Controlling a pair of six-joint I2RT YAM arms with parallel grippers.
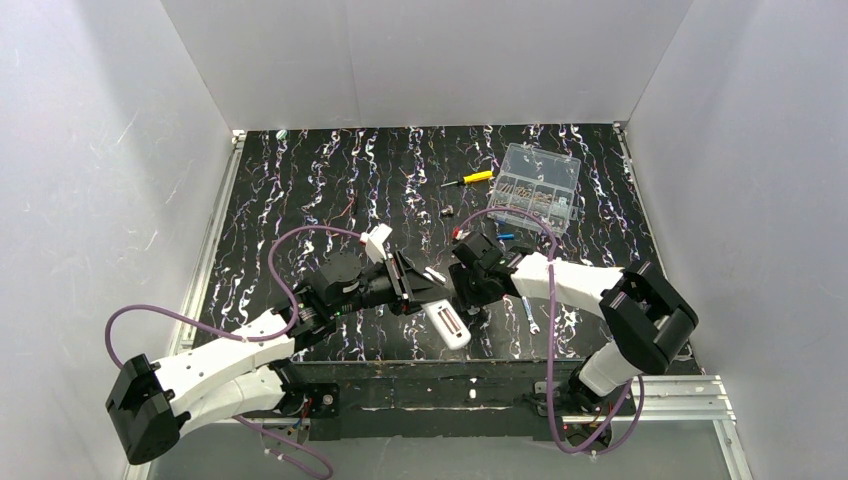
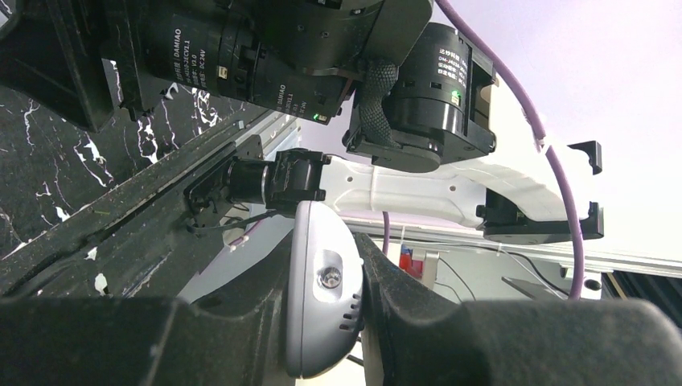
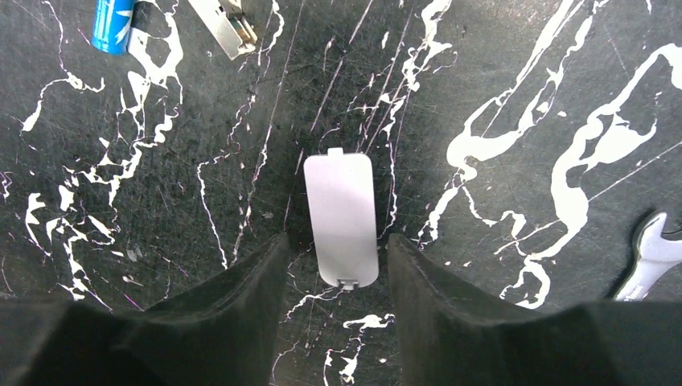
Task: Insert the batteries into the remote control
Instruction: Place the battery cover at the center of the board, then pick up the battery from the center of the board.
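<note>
While your left hand (image 2: 322, 257) is squeezed tight on the remote control (image 2: 318, 322) at the near edge of the worktop (image 1: 300, 200), your right hand (image 3: 338, 245) points down with its fingers spread apart. One finger sits on each side of a small white lid (image 3: 341, 213) that lies flat, and neither touches it. One battery (image 3: 112, 22) in blue wrapping lies on the worktop a bit beyond the right hand, well apart from the remote control. A silver wrench (image 3: 655, 257) lies off to one side, near that hand.
</note>
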